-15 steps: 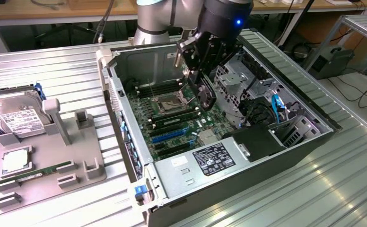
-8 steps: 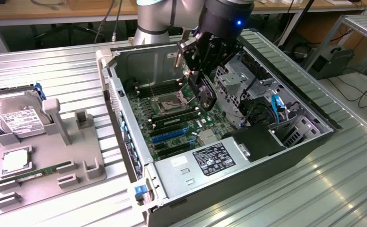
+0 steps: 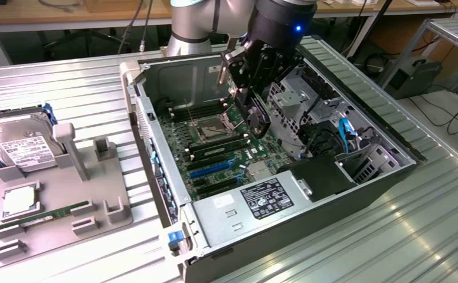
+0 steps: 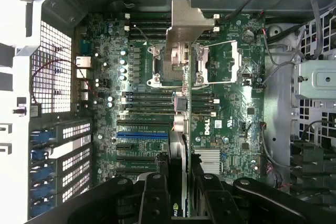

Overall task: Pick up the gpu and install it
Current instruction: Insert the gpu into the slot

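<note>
The gpu (image 3: 254, 112), a thin black card with a silver bracket (image 3: 223, 69) at one end, hangs on edge above the motherboard (image 3: 213, 154) inside the open computer case (image 3: 146, 147). My gripper (image 3: 249, 82) is shut on it from above. In the wrist view the gpu (image 4: 179, 124) runs edge-on from between the black fingers (image 4: 156, 195) out to its silver bracket (image 4: 185, 22), over the CPU socket (image 4: 210, 66). My gripper (image 4: 179, 184) holds it above the board, beside the blue expansion slot (image 4: 142, 135) and not seated in any slot.
A grey fixture (image 3: 64, 177) at the exterior view's left carries a hard drive (image 3: 16, 144), a CPU (image 3: 20, 200) and a green RAM stick (image 3: 44, 215). Inside the case stand the power supply (image 3: 264, 197), a drive cage (image 3: 292, 97) and loose cables (image 3: 343, 132).
</note>
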Tool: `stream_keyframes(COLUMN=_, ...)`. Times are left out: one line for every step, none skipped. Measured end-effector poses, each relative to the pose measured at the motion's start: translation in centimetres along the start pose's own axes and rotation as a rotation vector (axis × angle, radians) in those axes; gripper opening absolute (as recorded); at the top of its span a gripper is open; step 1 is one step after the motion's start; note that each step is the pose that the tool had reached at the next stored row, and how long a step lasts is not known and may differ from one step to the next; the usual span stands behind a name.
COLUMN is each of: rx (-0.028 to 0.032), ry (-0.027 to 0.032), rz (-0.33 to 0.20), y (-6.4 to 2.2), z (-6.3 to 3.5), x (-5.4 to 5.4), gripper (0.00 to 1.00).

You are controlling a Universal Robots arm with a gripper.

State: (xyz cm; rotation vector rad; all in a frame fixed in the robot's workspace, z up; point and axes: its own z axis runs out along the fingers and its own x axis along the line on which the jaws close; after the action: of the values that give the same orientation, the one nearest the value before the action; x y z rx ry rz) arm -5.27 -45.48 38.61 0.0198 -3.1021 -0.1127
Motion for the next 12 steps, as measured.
stream_keyframes(rx=0.0000, ry=0.0000, rz=0.000, y=0.00, z=0.00, x=0.00, gripper=0.26)
stream_keyframes(rx=-0.0001, ry=0.0003, rz=0.000, y=-0.01, z=0.01, x=-0.09, gripper=0.26)
stream_keyframes(rx=0.0001, ry=0.0006, rz=-0.005, y=-0.01, z=0.01, x=-0.09, gripper=0.26)
stream_keyframes(rx=0.0002, ry=0.0012, rz=-0.014, y=-0.01, z=0.01, x=-0.09, gripper=0.26)
stream_keyframes(rx=0.0011, ry=0.0029, rz=-0.043, y=0.00, z=0.01, x=-0.09, gripper=0.26)
stream_keyframes(rx=0.0031, ry=0.0062, rz=-0.096, y=-0.01, z=0.03, x=-0.09, gripper=0.26)
stream_keyframes(rx=0.0052, ry=0.0091, rz=-0.151, y=-0.01, z=0.06, x=-0.09, gripper=0.26)
stream_keyframes(rx=0.0060, ry=0.0103, rz=-0.171, y=-0.01, z=0.08, x=-0.09, gripper=0.26)
stream_keyframes(rx=0.0068, ry=0.0112, rz=-0.191, y=-0.01, z=0.11, x=-0.10, gripper=0.26)
stream_keyframes(rx=0.0080, ry=0.0124, rz=-0.220, y=-0.01, z=0.15, x=-0.10, gripper=0.26)
stream_keyframes(rx=0.0094, ry=0.0136, rz=-0.255, y=-0.02, z=0.21, x=-0.10, gripper=0.26)
stream_keyframes(rx=0.0106, ry=0.0147, rz=-0.287, y=-0.02, z=0.27, x=-0.10, gripper=0.26)
